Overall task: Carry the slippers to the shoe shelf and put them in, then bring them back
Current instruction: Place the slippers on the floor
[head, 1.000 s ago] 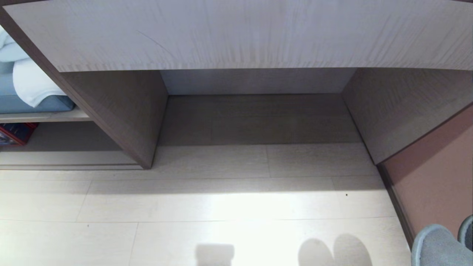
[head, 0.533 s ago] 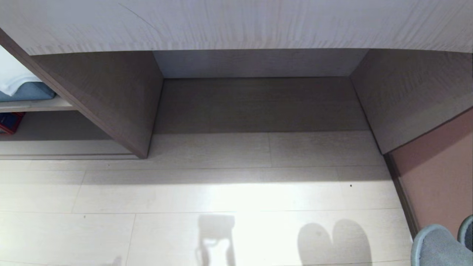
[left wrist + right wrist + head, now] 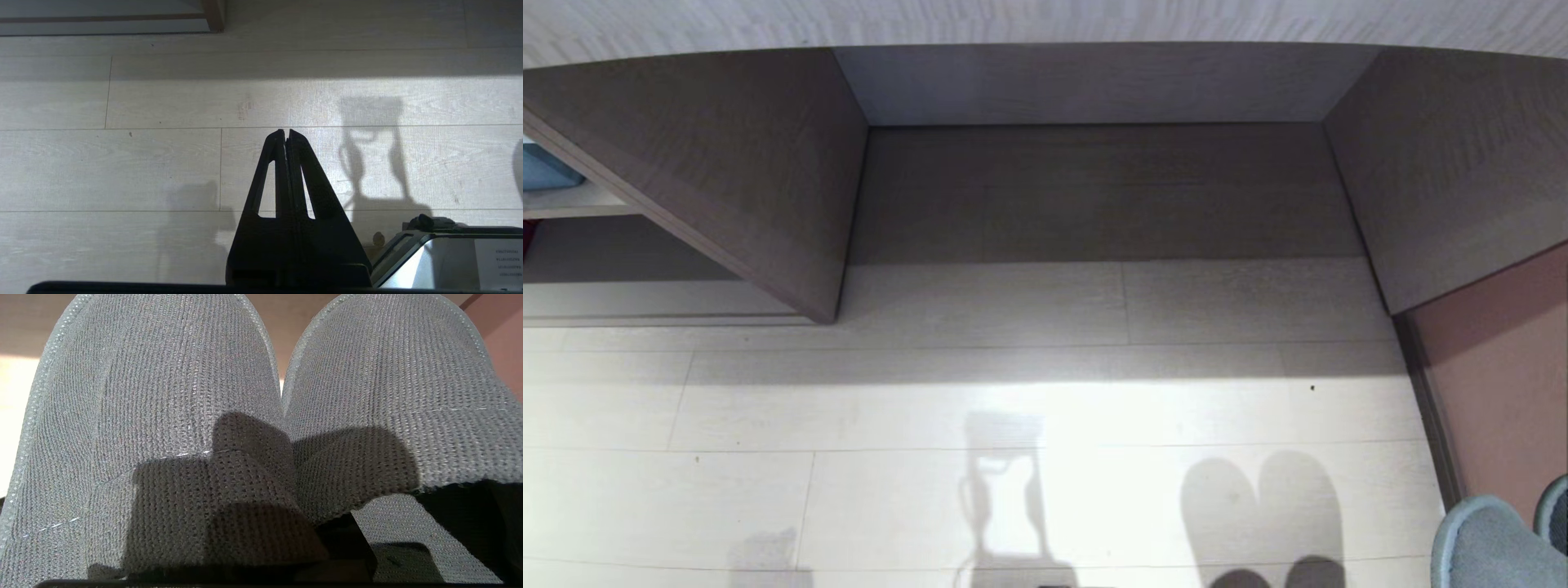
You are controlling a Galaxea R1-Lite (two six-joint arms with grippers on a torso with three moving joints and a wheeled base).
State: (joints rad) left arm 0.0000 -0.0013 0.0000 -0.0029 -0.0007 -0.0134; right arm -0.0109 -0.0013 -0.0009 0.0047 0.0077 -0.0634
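A: Jaws?
B: Right gripper (image 3: pixel 327 555) closed on the slippers (image 3: pixel 261 416): grey knit pair, side by side, filling the right wrist view. Left gripper (image 3: pixel 287 134) fingers pressed together, empty, above pale floor (image 3: pixel 122 163).
A: Room?
B: Head view: desk recess (image 3: pixel 1094 188) straight ahead, bare floor before it. Pink wall (image 3: pixel 1503 376) close on the right; slipper toes show only in that corner. Shoe shelf (image 3: pixel 613 253) at far left edge.

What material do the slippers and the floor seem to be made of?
The slippers look like grey knitted fabric with a matte finish: a fine woven mesh texture shows. The floor looks like pale wood-look planks, perhaps laminate: grain lines, plank seams and a slight sheen.
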